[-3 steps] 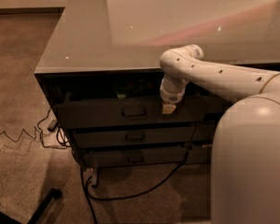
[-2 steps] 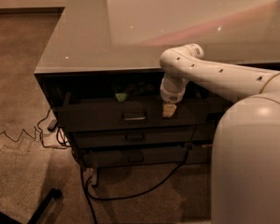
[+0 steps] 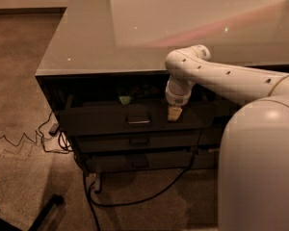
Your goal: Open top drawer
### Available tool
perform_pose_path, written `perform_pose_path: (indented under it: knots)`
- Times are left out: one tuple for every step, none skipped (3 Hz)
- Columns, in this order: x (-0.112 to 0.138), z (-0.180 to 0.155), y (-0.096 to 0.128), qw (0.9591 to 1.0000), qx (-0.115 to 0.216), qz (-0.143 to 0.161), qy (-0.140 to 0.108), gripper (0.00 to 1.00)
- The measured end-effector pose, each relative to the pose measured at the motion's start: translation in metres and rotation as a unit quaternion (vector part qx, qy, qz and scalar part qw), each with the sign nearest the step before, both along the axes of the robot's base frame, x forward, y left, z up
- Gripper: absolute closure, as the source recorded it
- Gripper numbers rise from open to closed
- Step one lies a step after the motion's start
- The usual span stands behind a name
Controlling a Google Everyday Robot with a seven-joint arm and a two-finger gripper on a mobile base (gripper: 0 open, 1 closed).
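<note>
The top drawer [image 3: 106, 120] is a wide dark grey drawer under the desk top, pulled out a little, with a small metal pull [image 3: 138, 121] at the centre of its front. Small items, one greenish, show in the gap behind its front. My gripper [image 3: 174, 113] hangs from the white arm just right of the pull, its tan tip down at the drawer's upper front edge.
Two shallower dark drawers [image 3: 135, 141] sit below. The glossy desk top [image 3: 115, 37] overhangs them. Black cables [image 3: 135, 198] trail over the carpet beneath and to the left. A dark chair leg [image 3: 43, 211] lies at the lower left. My white body [image 3: 260, 172] fills the lower right.
The top drawer's front has come out toward the camera a little, widening the gap behind it. The gripper has stayed almost where it was.
</note>
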State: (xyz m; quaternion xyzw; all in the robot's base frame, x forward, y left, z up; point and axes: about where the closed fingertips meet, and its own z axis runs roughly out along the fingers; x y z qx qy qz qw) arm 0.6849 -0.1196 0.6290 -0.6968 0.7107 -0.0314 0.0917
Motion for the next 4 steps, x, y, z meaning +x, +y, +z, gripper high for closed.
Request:
perform_pose_path:
  knots:
    - [-0.003,-0.001,0.004,0.9999,0.012,0.003,0.002,0.35]
    - [-0.033,-0.002,0.008,0.9991,0.039,0.014,0.011,0.12]
    - [-0.079,-0.009,0.0,0.9981,0.056,0.008,0.025,0.0]
    - [-0.115,-0.012,-0.012,0.9975,0.058,-0.007,0.04,0.0]
